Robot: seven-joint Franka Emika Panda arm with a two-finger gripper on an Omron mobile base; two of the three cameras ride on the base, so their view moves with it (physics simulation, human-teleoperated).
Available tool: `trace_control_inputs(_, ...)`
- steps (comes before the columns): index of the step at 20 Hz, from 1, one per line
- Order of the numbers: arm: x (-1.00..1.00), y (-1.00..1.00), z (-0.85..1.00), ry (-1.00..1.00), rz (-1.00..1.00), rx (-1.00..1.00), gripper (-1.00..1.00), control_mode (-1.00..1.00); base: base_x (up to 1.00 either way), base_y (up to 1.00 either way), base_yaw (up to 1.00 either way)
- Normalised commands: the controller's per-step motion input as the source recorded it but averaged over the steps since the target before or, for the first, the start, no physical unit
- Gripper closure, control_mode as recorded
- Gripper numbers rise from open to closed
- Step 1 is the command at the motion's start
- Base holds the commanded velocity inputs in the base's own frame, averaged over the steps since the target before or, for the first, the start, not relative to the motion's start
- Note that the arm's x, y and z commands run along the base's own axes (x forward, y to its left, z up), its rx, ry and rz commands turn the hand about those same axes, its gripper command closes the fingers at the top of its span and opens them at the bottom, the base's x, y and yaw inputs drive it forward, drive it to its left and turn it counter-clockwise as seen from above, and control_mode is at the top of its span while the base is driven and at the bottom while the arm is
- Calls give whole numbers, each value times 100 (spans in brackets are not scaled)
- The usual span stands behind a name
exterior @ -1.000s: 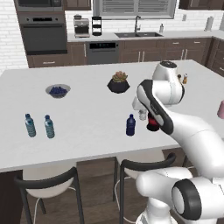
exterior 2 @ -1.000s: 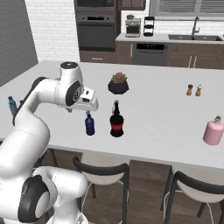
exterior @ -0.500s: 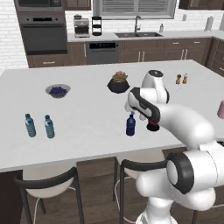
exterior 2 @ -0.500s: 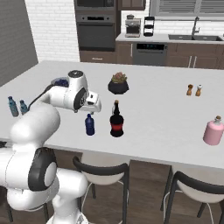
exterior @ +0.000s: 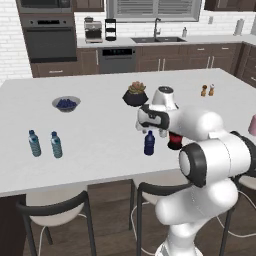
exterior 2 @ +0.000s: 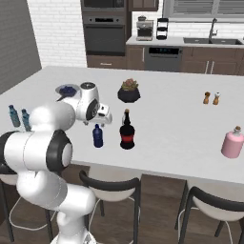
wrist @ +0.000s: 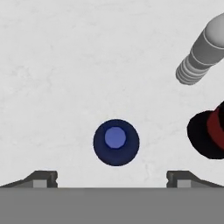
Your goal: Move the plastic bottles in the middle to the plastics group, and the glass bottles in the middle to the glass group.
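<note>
The hand is held spread wide above the navy bottle, low centre of frame, apparently for a grasp.

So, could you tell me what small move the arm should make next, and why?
Probably lower straight down over the navy bottle. The open gripper hangs above it, the cap lying just ahead of the gap between the fingertips, and the red bottle stands close beside, so a vertical descent looks safest.

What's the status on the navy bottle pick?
Fingers open, above navy bottle, not gripping. Bottle upright on counter. Red glass bottle and clear bottle stand close beside.
</note>
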Motion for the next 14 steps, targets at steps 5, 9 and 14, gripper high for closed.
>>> trace_control_inputs(5, 14, -2, -37, 6, 0, 0, -100, -100, 0, 0, 0)
trace_control_inputs(9, 19, 0, -41, 1, 0, 0, -100, -100, 0, 0, 0)
trace_control_inputs(14, 19, 0, -32, 0, 2, 0, -100, -100, 0, 0, 0)
